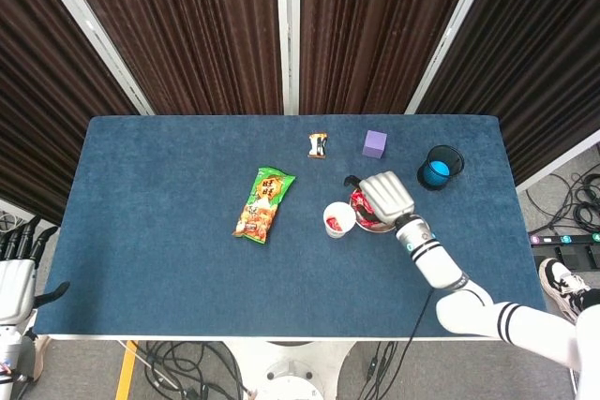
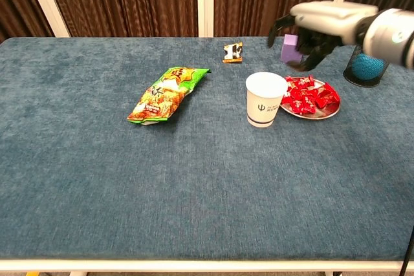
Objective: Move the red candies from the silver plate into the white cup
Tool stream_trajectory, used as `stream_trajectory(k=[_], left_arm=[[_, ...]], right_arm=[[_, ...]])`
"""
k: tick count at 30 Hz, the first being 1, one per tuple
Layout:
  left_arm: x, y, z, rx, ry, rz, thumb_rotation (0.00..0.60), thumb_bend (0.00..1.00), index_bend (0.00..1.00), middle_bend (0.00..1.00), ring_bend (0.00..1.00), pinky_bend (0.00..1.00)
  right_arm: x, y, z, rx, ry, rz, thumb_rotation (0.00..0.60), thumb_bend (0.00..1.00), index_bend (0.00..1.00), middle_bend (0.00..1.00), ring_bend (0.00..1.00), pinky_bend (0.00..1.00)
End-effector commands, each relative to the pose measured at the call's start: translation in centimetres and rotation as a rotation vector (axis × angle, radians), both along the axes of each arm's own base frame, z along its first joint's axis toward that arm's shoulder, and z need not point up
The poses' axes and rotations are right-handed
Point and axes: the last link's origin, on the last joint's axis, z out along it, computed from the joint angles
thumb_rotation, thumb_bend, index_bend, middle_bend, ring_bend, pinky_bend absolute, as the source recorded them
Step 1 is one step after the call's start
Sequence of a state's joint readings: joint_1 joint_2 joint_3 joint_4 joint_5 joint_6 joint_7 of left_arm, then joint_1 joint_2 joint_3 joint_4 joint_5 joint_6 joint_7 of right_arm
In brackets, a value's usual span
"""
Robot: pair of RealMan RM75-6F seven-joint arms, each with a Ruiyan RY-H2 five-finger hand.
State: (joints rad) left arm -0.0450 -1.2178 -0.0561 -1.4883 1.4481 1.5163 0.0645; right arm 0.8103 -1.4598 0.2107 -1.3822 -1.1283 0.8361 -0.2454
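Observation:
The white cup [image 1: 338, 219] stands upright at mid-table, and the head view shows a red candy inside it. Just right of the cup [image 2: 265, 98] sits the silver plate [image 2: 312, 114] with a heap of red candies [image 2: 309, 95]. My right hand [image 2: 317, 21] hovers above the plate's far side with its fingers spread and nothing in them. In the head view the right hand [image 1: 384, 196] covers most of the plate [image 1: 374, 229]. My left hand [image 1: 14, 269] hangs off the table's left edge, fingers apart and empty.
A green snack bag [image 2: 167, 94] lies left of the cup. At the back are a small wrapped snack [image 2: 233, 52] and a purple cube [image 2: 290, 46] partly behind my right hand. A black mesh cup with a blue ball [image 2: 365, 69] stands right of the plate.

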Motion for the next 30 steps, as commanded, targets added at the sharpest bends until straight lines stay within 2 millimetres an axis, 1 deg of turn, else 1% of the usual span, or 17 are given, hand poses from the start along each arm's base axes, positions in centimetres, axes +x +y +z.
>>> stream_trajectory(k=[1, 5, 7, 13, 19, 30], left_arm=[[0.1, 0.0, -0.1, -0.002, -0.001, -0.002, 0.600, 0.00, 0.21, 0.12, 0.10, 0.12], [0.3, 0.1, -0.3, -0.005, -0.006, -0.006, 0.600, 0.00, 0.21, 0.12, 0.10, 0.12], [0.4, 0.1, -0.3, -0.008, -0.005, -0.008, 0.600, 0.00, 0.21, 0.12, 0.10, 0.12], [0.2, -0.2, -0.3, -0.008, -0.004, 0.003, 0.600, 0.00, 0.21, 0.12, 0.10, 0.12], [0.1, -0.3, -0.5, -0.012, -0.005, 0.010, 0.600, 0.00, 0.21, 0.12, 0.10, 0.12], [-0.1, -0.3, -0.6, -0.016, -0.007, 0.015, 0.600, 0.00, 0.21, 0.12, 0.10, 0.12]], right_arm=[[-1.9, -0.3, 0.9, -0.014, 0.037, -0.043, 0.600, 0.32, 0.31, 0.96, 0.92, 1.00], [-3.9, -0.1, 0.2, 0.018, 0.104, -0.083, 0.600, 0.25, 0.37, 0.96, 0.92, 1.00], [-4.6, -0.1, -0.4, 0.033, 0.138, -0.094, 0.600, 0.25, 0.38, 0.96, 0.92, 1.00], [-5.8, -0.4, -2.3, 0.054, 0.206, -0.116, 0.600, 0.25, 0.38, 0.96, 0.92, 1.00], [-6.3, -0.7, -3.6, 0.070, 0.236, -0.131, 0.600, 0.25, 0.38, 0.96, 0.92, 1.00], [-6.7, -0.8, -4.4, 0.074, 0.257, -0.144, 0.600, 0.25, 0.38, 0.96, 0.92, 1.00]])
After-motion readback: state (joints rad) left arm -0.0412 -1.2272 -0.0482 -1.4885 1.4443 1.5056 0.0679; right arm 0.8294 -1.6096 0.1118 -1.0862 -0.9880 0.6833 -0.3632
